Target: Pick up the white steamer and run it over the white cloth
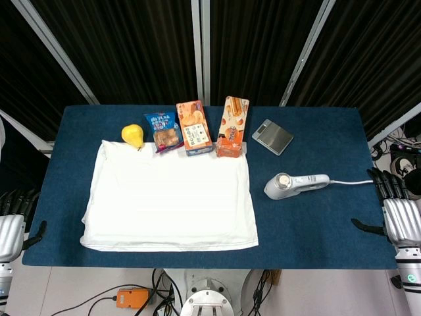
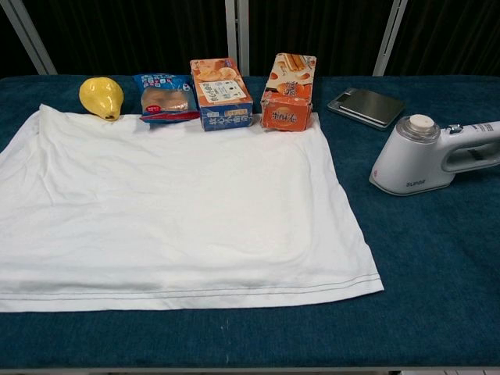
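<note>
Now, steamer (image 1: 295,185): lies right of white cloth (image 1: 170,201), untouched.
Right hand (image 1: 399,214): beyond steamer, empty, fingers apart; take the handle firmly.
Left hand (image 1: 13,227): left of cloth, holds nothing; finger spread unclear.

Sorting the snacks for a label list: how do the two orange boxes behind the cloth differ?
The left orange box has a blue lower band and looks wider; the right orange box is orange with a cream-white part and narrower. The left one angles slightly; the right stands straighter. Both sit at the far edge of the white cloth.
</note>
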`<action>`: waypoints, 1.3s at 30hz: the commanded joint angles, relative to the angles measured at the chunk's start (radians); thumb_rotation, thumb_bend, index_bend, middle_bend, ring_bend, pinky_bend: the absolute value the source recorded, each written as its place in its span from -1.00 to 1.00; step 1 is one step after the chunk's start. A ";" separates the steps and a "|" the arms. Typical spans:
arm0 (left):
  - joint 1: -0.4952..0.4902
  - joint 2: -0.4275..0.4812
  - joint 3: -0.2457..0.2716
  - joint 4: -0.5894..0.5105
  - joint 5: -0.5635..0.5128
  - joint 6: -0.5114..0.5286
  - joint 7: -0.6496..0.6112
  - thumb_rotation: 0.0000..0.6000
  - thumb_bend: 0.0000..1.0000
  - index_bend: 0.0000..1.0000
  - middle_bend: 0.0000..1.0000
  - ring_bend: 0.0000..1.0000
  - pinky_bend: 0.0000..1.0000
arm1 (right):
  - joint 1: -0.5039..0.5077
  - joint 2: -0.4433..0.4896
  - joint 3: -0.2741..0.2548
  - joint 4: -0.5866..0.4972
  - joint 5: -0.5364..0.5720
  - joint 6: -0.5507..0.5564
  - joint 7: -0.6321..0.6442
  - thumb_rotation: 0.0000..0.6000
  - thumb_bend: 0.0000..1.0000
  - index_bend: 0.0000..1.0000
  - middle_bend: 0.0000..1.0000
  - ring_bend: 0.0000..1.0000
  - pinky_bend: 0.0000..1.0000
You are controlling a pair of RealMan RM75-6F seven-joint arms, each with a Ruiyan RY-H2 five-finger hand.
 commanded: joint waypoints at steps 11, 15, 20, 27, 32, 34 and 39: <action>-0.010 -0.002 -0.004 -0.010 -0.015 -0.017 0.014 1.00 -0.35 -0.72 -0.75 -0.93 -1.00 | 0.049 0.013 0.018 -0.020 0.030 -0.069 -0.040 1.00 -0.88 -0.96 -0.80 -1.00 -0.79; -0.015 -0.004 -0.004 -0.014 -0.018 -0.025 0.017 1.00 -0.35 -0.72 -0.75 -0.93 -1.00 | 0.107 0.025 0.034 -0.020 0.060 -0.164 -0.054 1.00 -0.88 -0.95 -0.75 -0.97 -0.72; -0.020 -0.009 -0.004 -0.022 -0.026 -0.036 0.025 1.00 -0.35 -0.72 -0.75 -0.93 -1.00 | 0.211 0.013 0.067 0.024 0.141 -0.325 -0.091 1.00 -0.88 -0.80 -0.60 -0.87 -0.66; -0.021 -0.005 -0.004 -0.038 -0.032 -0.038 0.043 1.00 -0.35 -0.72 -0.75 -0.93 -1.00 | 0.337 -0.077 0.069 0.161 0.212 -0.499 -0.179 1.00 -0.71 -0.55 -0.48 -0.75 -0.58; -0.022 -0.002 -0.003 -0.044 -0.041 -0.044 0.048 1.00 -0.35 -0.72 -0.75 -0.93 -1.00 | 0.387 -0.150 0.054 0.257 0.221 -0.547 -0.240 1.00 -0.62 -0.50 -0.45 -0.70 -0.57; -0.023 -0.002 -0.003 -0.045 -0.043 -0.044 0.048 1.00 -0.35 -0.72 -0.75 -0.93 -1.00 | 0.401 -0.186 0.049 0.298 0.212 -0.546 -0.258 1.00 -0.55 -0.47 -0.43 -0.67 -0.54; -0.022 -0.005 -0.002 -0.046 -0.045 -0.044 0.048 1.00 -0.35 -0.72 -0.75 -0.93 -1.00 | 0.422 -0.274 0.037 0.387 0.176 -0.532 -0.243 1.00 -0.39 -0.38 -0.38 -0.60 -0.46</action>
